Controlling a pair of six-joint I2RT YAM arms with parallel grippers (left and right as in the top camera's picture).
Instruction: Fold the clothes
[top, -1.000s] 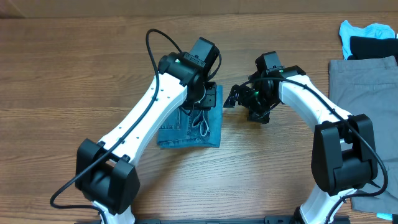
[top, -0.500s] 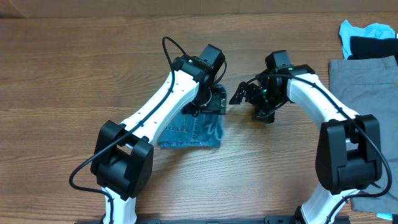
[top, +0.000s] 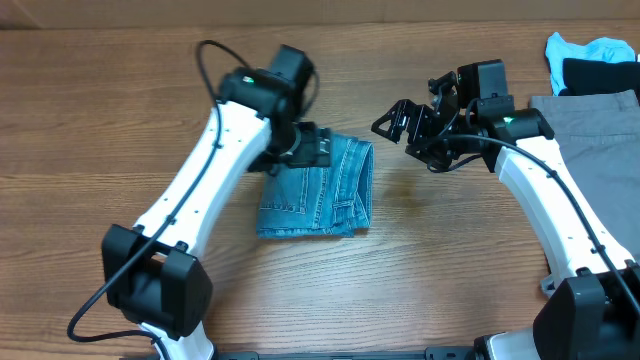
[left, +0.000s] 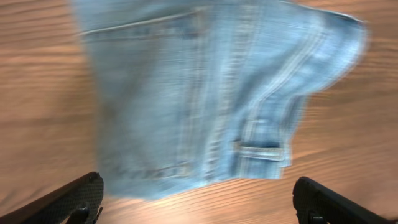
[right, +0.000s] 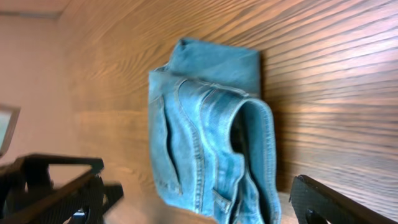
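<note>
On the brown wood-grain table (top: 90, 110), the white left arm (top: 200, 190) reaches up from the near edge toward the middle. Its black two-finger left gripper (top: 303, 150) sits over the top left corner of the pair of light blue denim jeans (top: 320, 190). In the left wrist view the left gripper (left: 200, 202) has its two dark fingers (left: 74, 198) spread wide to the bottom corners of the picture. There is nothing between them, so it holds nothing. That view is blurred, and it does not show whether a fingertip brushes the cloth.

The jeans lie folded into a compact, roughly square bundle at the centre of the table. Seams and a belt loop (left: 261, 151) face up, and a rounded fold runs along the right side (right: 255, 143).

Just right of the bundle, and clear of it, hangs the black right gripper (top: 398, 132) on the white right arm (top: 545, 190). It points left toward the jeans. In the right wrist view the right gripper (right: 193, 194) has its fingers (right: 59, 177) set far apart, empty, with the denim beyond them.

At the far right edge lies a flat grey garment (top: 585, 150). Above it are a light blue cloth (top: 605, 48) and a black cloth (top: 598, 76).
</note>
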